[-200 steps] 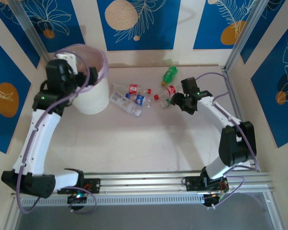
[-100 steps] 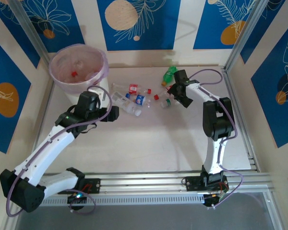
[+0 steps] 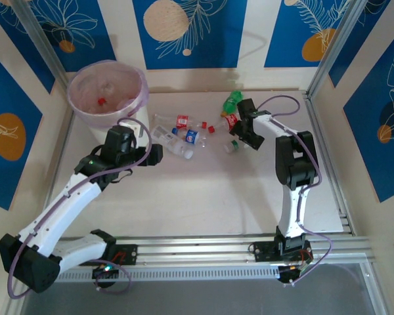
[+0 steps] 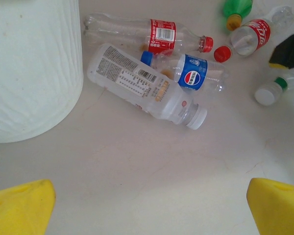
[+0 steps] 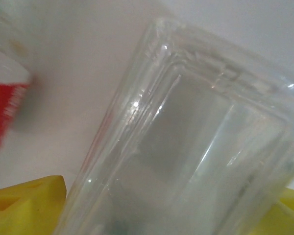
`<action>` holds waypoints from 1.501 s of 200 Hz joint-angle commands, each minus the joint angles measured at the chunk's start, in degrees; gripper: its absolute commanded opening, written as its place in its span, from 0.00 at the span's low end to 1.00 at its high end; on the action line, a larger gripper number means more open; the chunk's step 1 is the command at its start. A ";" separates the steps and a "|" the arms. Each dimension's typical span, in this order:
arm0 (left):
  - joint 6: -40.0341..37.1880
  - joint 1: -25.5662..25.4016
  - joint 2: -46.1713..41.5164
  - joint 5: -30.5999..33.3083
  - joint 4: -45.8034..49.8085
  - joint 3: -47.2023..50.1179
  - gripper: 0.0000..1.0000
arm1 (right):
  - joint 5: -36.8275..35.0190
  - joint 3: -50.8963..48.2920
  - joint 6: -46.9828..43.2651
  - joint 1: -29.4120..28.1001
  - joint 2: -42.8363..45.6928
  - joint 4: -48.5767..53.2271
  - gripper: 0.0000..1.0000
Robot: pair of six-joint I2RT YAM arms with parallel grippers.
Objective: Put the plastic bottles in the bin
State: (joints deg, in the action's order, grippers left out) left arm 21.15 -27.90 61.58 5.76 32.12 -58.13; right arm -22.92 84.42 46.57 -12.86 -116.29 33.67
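The right gripper (image 3: 240, 136) straddles a clear plastic bottle with a white cap (image 3: 230, 147), yellow fingers (image 5: 24, 205) on both sides; I cannot tell whether they pinch it. The left gripper (image 4: 149, 203) hangs wide open beside the round white bin with pink liner (image 3: 71, 92), which holds a red-capped bottle (image 3: 100, 101). 5 other plastic bottles (image 4: 188, 78) lie on the table (image 3: 203, 190).
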 commanded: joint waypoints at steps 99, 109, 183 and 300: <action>2.50 -0.40 0.67 -2.24 -3.72 3.18 1.00 | 10.00 -11.81 -9.92 3.53 16.15 7.82 0.99; 2.50 -0.40 0.64 -2.33 -3.78 3.26 1.00 | 9.48 -12.29 -7.82 2.77 16.27 7.69 0.99; 2.84 -0.40 -0.29 -2.68 -3.47 4.18 1.00 | 8.38 -15.80 -5.35 1.46 12.71 3.46 0.80; 5.35 -0.40 1.01 -6.63 -6.54 4.17 1.00 | 7.91 -19.98 -10.01 0.62 14.11 -0.19 0.39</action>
State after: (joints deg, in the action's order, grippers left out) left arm 24.58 -27.90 62.19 2.13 27.79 -53.91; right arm -14.39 65.69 37.98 -11.68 -103.74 33.63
